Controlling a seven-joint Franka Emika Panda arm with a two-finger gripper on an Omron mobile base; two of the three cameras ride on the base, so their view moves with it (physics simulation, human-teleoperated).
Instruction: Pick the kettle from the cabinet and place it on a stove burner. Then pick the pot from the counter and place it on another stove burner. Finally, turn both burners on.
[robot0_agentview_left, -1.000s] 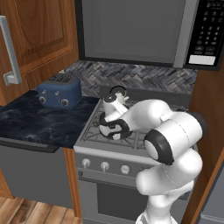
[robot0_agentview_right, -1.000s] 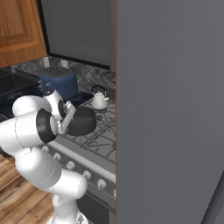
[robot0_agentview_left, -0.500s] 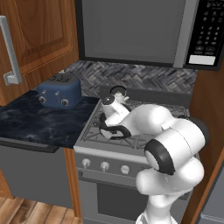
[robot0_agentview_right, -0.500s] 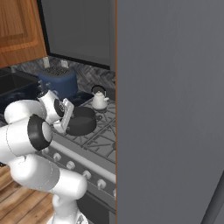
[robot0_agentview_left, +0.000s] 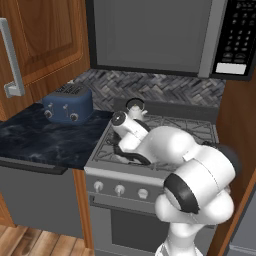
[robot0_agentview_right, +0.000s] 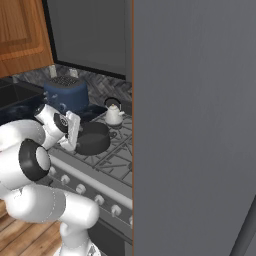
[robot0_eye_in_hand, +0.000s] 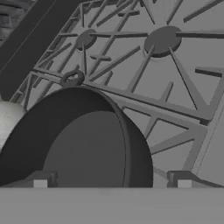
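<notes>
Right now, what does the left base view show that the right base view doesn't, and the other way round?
Left base view alone: the wall cabinet's silver bar handle and the microwave's keypad. Right base view alone: the pot in full on the stove grate, the open tool beside its rim, and a grey panel covering the right half. Both share the white kettle on a rear burner, the blue toaster, and the stove knobs.
</notes>
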